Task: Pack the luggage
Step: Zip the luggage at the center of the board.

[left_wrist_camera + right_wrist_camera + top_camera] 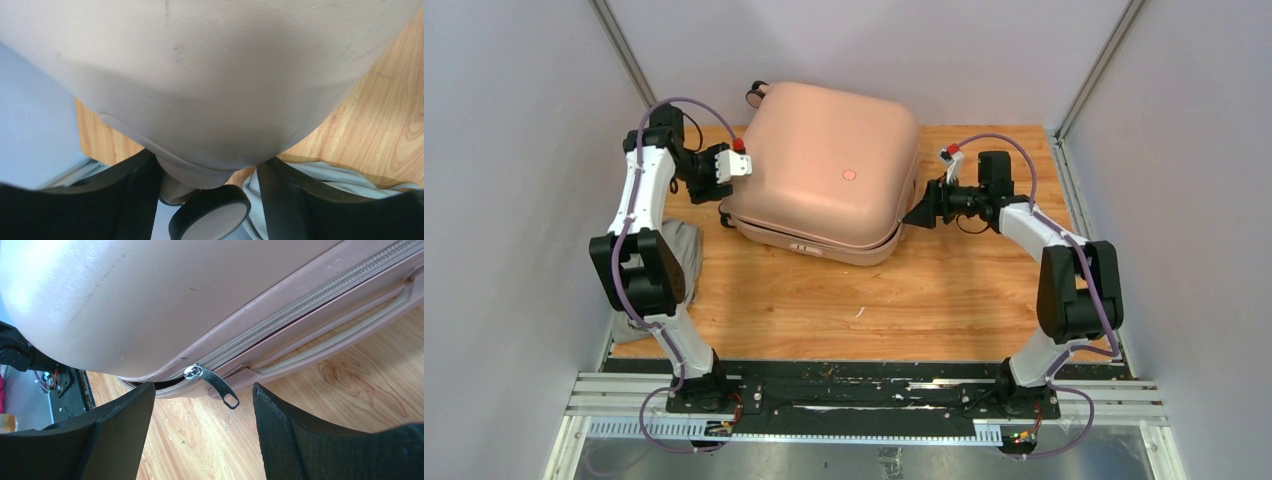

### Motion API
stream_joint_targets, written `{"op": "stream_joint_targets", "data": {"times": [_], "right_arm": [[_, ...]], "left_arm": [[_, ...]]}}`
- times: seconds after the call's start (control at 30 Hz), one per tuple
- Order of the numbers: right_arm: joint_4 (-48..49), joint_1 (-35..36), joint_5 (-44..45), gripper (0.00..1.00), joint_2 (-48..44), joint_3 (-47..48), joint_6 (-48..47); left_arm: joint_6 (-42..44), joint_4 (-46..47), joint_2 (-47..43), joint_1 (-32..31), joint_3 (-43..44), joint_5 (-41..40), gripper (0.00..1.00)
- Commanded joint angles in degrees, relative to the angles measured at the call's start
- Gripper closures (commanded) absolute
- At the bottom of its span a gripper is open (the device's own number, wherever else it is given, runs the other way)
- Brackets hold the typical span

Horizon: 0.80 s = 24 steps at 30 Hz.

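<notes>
The pale pink luggage (pixel 824 170) lies flat on the wooden table, lid down. My left gripper (pixel 727 183) is open at its left corner. In the left wrist view the shell (pixel 210 75) fills the frame, and my left gripper (pixel 207 161) straddles the rounded corner above a black-and-pink wheel (pixel 215 221). My right gripper (pixel 919 213) is open at the right front corner. In the right wrist view my right gripper (pixel 202 390) sits just below the metal zipper pull (pixel 216 386), which hangs free on the zipper (pixel 300 310). A dark gap shows in the seam to the left of the pull.
A grey cloth bundle (pixel 686 250) lies on the table's left edge under the left arm; it also shows in the left wrist view (pixel 345 175). Pale walls close in on the left, the right and the back. The black rail (pixel 854 390) holds the arm bases.
</notes>
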Motion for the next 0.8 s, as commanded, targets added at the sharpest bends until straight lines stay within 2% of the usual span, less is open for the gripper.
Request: {"op": "stream_joint_targets", "data": {"times": [0.0, 0.13, 0.57, 0.67, 0.77], "right_arm": [[-4.76, 1.46, -2.83, 0.25, 2.55, 1.84, -5.20], [-4.71, 2.82, -3.13, 0.26, 3.55, 1.17, -6.54], [-6.33, 2.93, -6.24, 0.32, 6.33, 3.66, -9.21], [-7.07, 2.92, -7.00, 0.42, 7.54, 4.40, -9.47], [-7.04, 2.93, -7.45, 0.58, 7.72, 4.51, -9.06]], "left_arm": [[-0.20, -1.07, 0.25, -0.23, 1.71, 1.88, 0.41], [-0.80, -1.07, -0.41, -0.23, 1.65, 2.11, 0.53], [-1.09, -1.07, -2.57, -0.31, 2.59, 1.99, 0.76], [-1.42, -1.07, -3.02, -0.31, 2.73, 2.22, 0.80], [-3.23, -1.07, -2.71, -0.48, 3.84, 2.06, 1.00]]}}
